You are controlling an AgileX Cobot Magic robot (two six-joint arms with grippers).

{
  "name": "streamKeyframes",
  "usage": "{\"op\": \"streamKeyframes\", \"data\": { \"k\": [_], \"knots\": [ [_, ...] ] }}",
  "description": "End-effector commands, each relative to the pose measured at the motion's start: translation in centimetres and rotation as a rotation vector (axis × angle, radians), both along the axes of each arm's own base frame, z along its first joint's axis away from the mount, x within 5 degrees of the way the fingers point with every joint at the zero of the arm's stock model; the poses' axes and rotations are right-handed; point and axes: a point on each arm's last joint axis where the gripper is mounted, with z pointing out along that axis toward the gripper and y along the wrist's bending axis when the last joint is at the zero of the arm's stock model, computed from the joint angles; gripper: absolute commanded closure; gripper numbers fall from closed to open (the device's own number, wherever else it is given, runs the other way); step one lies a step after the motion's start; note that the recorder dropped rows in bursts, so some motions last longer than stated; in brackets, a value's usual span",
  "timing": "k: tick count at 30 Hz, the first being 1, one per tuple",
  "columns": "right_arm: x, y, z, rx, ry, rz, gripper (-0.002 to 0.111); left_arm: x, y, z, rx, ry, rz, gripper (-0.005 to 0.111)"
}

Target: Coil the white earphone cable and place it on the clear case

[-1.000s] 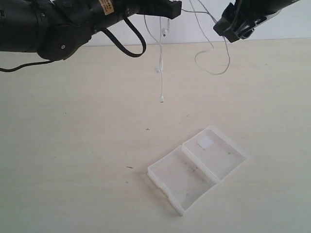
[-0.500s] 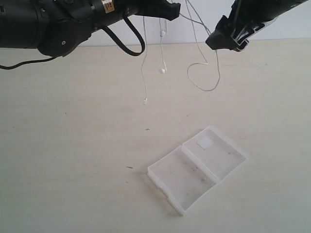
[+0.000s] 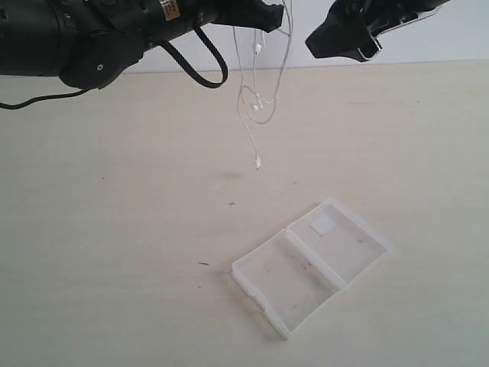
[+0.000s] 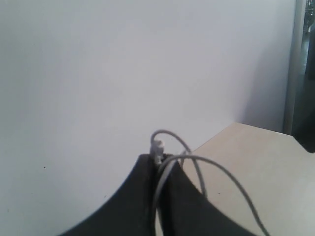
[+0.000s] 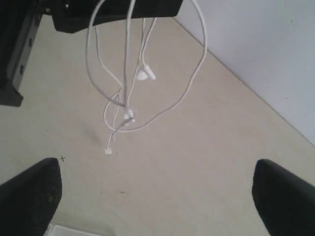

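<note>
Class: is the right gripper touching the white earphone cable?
Apart. In the right wrist view the right gripper stands open, its fingers clear of the white earphone cable, which hangs from the left gripper.

In your exterior view the right gripper (image 3: 341,44) runs off the top edge at 1 o'clock, and the left arm (image 3: 69,38) at 10 o'clock. Your right wrist view catches only a sliver of the clear case (image 5: 64,231). The low end of the white earphone cable (image 3: 257,102) is too small to name.

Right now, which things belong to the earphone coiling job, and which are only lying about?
Job: white earphone cable, hanging from the shut left claw; clear case, open; right claw, open.
Not the job: black robot cable; dark specks on the table.
</note>
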Motion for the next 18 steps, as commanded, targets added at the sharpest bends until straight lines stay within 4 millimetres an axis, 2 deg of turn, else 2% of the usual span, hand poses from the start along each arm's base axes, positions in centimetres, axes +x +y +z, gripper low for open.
{"op": "streamKeyframes", "data": {
  "k": [1,7,10,12,15,18],
  "knots": [
    [-0.1,-0.3,0.4,-0.003,-0.002,-0.036,0.003,0.0,0.1,0.7,-0.012,-0.017,0.004,0.107],
    [0.1,-0.2,0.6,0.008,-0.032,-0.043,0.003,0.0,0.1,0.7,-0.012,-0.017,0.004,0.107],
    [-0.2,0.2,0.6,0.122,0.064,-0.1,0.003,0.0,0.1,0.7,-0.012,-0.017,0.004,0.107],
    [-0.5,0.2,0.5,0.111,0.089,-0.078,0.003,0.0,0.1,0.8,-0.001,-0.028,0.004,0.107],
    [-0.5,0.4,-0.5,0.141,0.144,-0.095,0.003,-0.2,0.1,1.1,0.001,-0.038,0.004,0.107],
    [-0.3,0.3,-1.3,0.189,0.107,-0.148,0.003,-0.2,0.2,1.3,-0.001,-0.044,0.004,0.107]
  ]
}}
